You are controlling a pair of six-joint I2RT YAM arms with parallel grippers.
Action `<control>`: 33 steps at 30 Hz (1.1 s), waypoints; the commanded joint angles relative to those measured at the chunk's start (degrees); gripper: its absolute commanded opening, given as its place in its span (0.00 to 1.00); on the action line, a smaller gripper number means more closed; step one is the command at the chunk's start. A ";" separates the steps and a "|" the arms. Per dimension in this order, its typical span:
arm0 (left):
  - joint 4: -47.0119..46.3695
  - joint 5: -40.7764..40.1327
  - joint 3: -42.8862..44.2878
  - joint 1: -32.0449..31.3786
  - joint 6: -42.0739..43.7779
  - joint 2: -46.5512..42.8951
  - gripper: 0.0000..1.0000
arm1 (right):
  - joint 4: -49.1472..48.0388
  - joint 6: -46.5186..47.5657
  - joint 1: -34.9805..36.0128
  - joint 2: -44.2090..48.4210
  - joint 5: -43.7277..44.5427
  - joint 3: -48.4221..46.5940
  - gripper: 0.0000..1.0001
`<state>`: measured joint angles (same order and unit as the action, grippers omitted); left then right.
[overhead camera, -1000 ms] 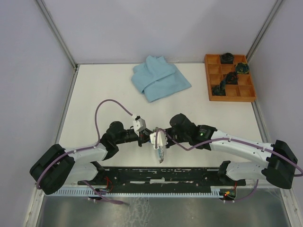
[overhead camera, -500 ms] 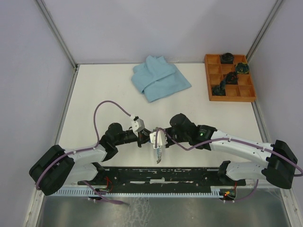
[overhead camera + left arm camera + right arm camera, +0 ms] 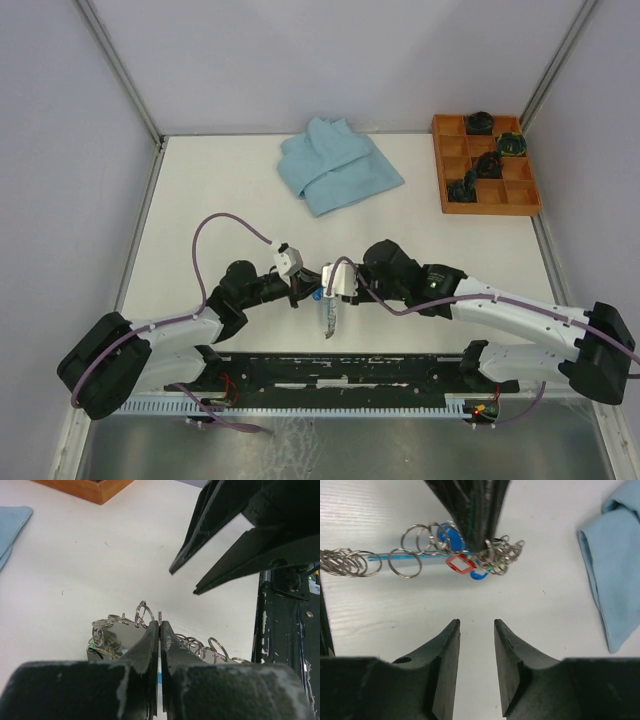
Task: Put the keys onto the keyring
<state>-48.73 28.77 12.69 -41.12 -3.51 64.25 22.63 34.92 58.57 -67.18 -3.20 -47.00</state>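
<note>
Keyring [image 3: 415, 556], at near edge of table [image 3: 220, 190], pinched by pressed-together left gripper [image 3: 159, 625]; right gripper [image 3: 476, 624] spread, empty, just beside; risk: thin pinch slips, tagged keys [image 3: 460, 564] slide off.

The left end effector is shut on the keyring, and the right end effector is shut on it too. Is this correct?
Not quite: the right end effector is open and empty, clear of the keyring, as the right wrist view shows. The left end effector is shut on the keyring.
</note>
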 commanded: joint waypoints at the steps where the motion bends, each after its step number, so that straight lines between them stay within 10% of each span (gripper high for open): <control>1: 0.89 -4.37 2.39 -0.03 3.36 -2.13 0.03 | -4.05 -10.79 0.28 4.21 11.16 -0.60 0.46; 8: 7.35 -10.41 6.96 0.00 4.32 1.71 0.03 | -8.26 -24.63 0.13 8.18 32.16 1.27 0.75; 10: 9.46 -10.93 9.74 -0.01 4.39 5.03 0.03 | -9.02 -28.03 -0.03 10.02 36.56 2.52 0.99; 23: 18.41 -16.56 32.99 -0.82 0.84 32.83 0.16 | -1.84 -44.50 -0.43 23.44 49.03 8.00 1.00; 33: 29.01 -34.22 36.18 -0.69 -6.79 26.05 0.59 | 12.52 -58.59 -0.41 25.78 59.04 3.69 1.00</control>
<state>-23.75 4.43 48.90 -41.65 -5.39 97.58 26.83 -14.98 58.33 -41.85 48.03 -39.35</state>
